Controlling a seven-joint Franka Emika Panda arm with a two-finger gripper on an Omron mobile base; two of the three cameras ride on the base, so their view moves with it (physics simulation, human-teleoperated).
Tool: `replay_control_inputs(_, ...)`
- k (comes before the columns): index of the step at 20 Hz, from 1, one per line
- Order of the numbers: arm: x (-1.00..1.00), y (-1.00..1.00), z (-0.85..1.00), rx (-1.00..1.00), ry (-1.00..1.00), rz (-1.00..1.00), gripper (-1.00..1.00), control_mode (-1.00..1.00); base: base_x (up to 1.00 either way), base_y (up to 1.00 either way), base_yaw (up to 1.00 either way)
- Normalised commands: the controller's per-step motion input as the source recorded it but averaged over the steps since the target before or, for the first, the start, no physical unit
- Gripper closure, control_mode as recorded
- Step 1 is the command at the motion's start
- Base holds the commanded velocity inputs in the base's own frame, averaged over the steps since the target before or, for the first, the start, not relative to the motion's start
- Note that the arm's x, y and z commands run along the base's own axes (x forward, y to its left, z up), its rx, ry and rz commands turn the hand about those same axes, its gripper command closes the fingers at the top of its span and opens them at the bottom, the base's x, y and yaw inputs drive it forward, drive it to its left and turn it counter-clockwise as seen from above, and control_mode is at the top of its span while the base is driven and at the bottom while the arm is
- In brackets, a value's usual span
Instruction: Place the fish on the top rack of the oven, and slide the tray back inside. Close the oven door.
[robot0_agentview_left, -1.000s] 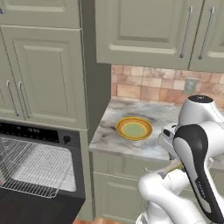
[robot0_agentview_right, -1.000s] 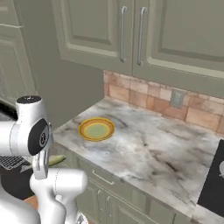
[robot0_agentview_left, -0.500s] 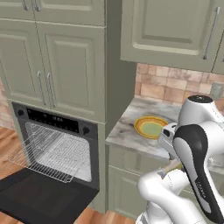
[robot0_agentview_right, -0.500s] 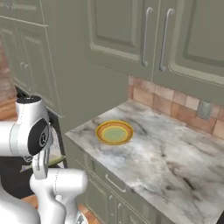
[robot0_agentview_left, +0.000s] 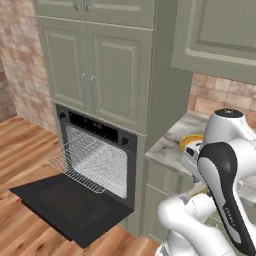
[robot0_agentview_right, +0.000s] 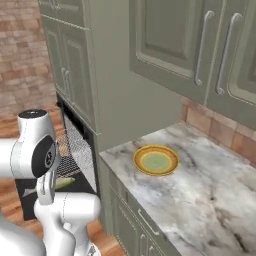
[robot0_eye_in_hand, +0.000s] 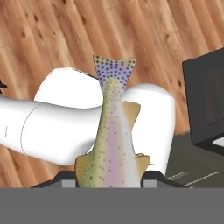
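Speckled fish (robot0_eye_in_hand: 113, 144) is gripped by the closed hand (robot0_eye_in_hand: 109, 183) low over wooden floor, away from the pulled-out top rack (robot0_agentview_left: 87, 162); slipping risked if swung fast toward oven (robot0_agentview_left: 100, 150).

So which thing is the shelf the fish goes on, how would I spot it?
Find the black built-in wall oven under the tall grey-green cabinets, with its flat black door dropped open over the wooden floor. Sticking out of the oven's mouth, above that door, is the silver wire-grid rack. It is the only see-through thing of thin metal bars there.
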Motion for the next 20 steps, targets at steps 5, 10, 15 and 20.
replay_control_inputs(5, 0.0, 0.0, 0.0, 0.0, 0.0, 0.0, 1.0, 1.0, -0.04, 0.14, 0.41)
replay_control_inputs(10, 0.0, 0.0, 0.0, 0.0, 0.0, 0.0, 1.0, 1.0, -0.03, 0.09, 0.4)
replay_control_inputs(15, 0.0, 0.0, 0.0, 0.0, 0.0, 0.0, 1.0, 1.0, 0.0, 0.07, 0.39)
replay_control_inputs(20, 0.0, 0.0, 0.0, 0.0, 0.0, 0.0, 1.0, 1.0, 0.0, 0.0, 0.35)
